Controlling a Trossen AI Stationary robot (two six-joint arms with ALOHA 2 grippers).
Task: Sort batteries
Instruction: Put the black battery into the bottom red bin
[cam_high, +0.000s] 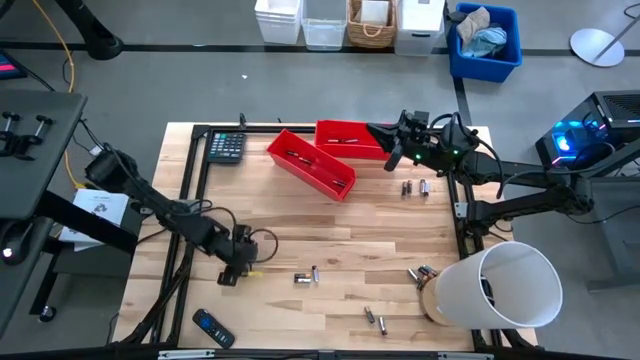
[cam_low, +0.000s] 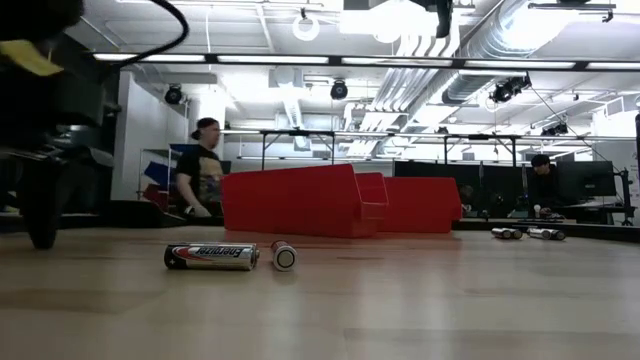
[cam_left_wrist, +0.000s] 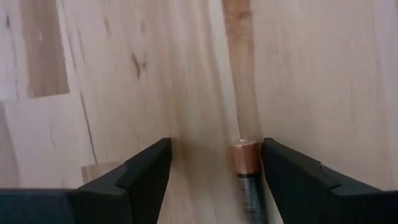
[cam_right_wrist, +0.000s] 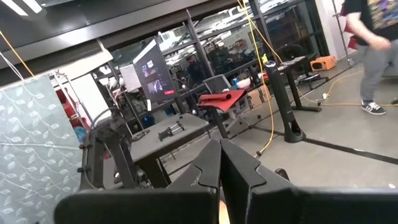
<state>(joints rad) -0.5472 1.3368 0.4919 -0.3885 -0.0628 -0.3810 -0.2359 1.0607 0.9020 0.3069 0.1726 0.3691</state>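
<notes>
Copper-capped battery (cam_left_wrist: 244, 163) lies between the left gripper's (cam_left_wrist: 214, 171) two dark fingers, lengthwise along them and close against one finger, with a clear gap to the other. Jaws spread wide, nothing clamped. High view puts this gripper (cam_high: 238, 262) low over the table (cam_high: 330, 225) on its left side, near the front.

Right gripper (cam_right_wrist: 219, 163) sits raised at the far right, beside the rear red bin (cam_high: 348, 138), its camera looking out into the room. Its fingers are pressed together with nothing between them.

Other batteries are scattered:
- a pair mid-table (cam_high: 305, 276); in the low view one lies side-on (cam_low: 211, 256), label showing, and one end-on (cam_low: 284, 255)
- a small group far right near the bins (cam_high: 415, 187)
- some by the white cylinder (cam_high: 421, 272)
- two near the front edge (cam_high: 375, 319)

Second red bin (cam_high: 311, 164) sits angled, with dark slim items inside; too small to tell which sizes. Calculator (cam_high: 226, 146) lies at the far left corner, remote (cam_high: 213, 327) at the front left.

Handling judgement: rigid metal cans, dense for their size, not fragile. Smooth round jackets will roll on the flat wood and may squirt out of a skewed pinch. Best hold is across the barrel at mid-length, fingers square to the long axis. Present battery lies along the fingers, not across them, so a closing grip there would likely catch it well; no wrist rotation looks needed first.
</notes>
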